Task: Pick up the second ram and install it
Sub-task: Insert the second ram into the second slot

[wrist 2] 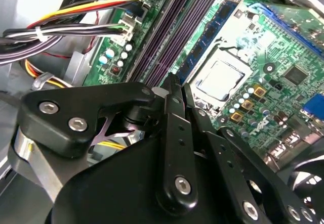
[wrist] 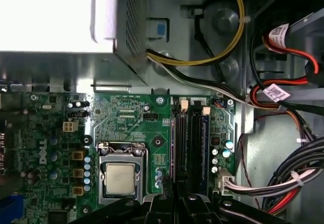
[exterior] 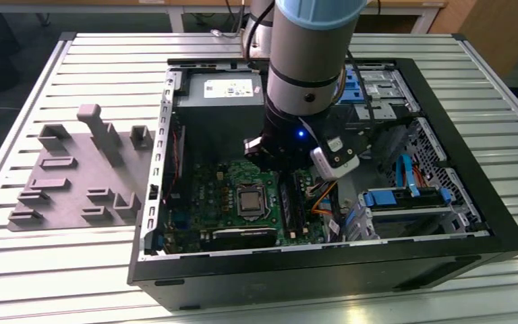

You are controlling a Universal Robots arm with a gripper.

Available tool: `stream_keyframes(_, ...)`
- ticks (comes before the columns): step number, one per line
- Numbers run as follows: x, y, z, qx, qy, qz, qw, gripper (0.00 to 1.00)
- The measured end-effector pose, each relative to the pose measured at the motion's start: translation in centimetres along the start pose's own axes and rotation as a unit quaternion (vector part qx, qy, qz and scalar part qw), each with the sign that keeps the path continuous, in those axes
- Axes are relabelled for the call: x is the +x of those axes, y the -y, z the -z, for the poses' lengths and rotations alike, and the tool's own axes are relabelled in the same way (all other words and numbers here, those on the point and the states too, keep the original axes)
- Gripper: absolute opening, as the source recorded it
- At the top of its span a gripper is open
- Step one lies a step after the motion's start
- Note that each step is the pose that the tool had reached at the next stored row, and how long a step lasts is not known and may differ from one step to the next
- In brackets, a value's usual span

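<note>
While the pincer sits this low inside the computer case, most of the risk is in how straight you bear down. Its fingers are drawn together with nothing visibly held between them. Their tips lie in line with the near end of the second ram.

That blue stick stands on edge in the slot nearest the processor socket, with darker slots running alongside it. You cannot tell whether the tips are touching the stick or hanging just above it. You also cannot tell whether the end latches have closed.

Your main hazard is uneven seating. With force applied at one end only, that end could go home while the far end rides high. A tilted stick can bind in the slot or strain the green board beneath it.

A small sideways offset would be just as bad. The tips might slip off the thin top edge and land in the neighbouring slot or on the socket frame. I judge that more likely here because closed fingers give a narrow contact.

Watch the bundled cables too. They run near the slots on the side away from the socket, and the wide pincer body could snag them if it swings. The arm also stands close to the grey power supply.
</note>
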State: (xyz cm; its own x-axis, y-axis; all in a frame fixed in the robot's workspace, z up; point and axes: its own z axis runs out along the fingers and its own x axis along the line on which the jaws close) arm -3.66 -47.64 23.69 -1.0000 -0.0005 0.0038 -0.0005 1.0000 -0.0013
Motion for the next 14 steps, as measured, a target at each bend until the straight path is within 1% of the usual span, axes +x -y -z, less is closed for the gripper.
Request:
stream_keyframes(4,0.0,0.07,-0.06,0.0,0.0,-0.001,1.0,0.14)
stream_keyframes(7,-0.15,0.07,-0.2,-0.0001,0.0,-0.002,1.0,0.14)
stream_keyframes(11,-0.32,0.07,-0.87,-0.0001,0.0,-0.014,0.9999,0.14)
stream_keyframes(14,-0.34,0.07,-1.34,-0.0002,0.0,-0.027,0.9996,0.14)
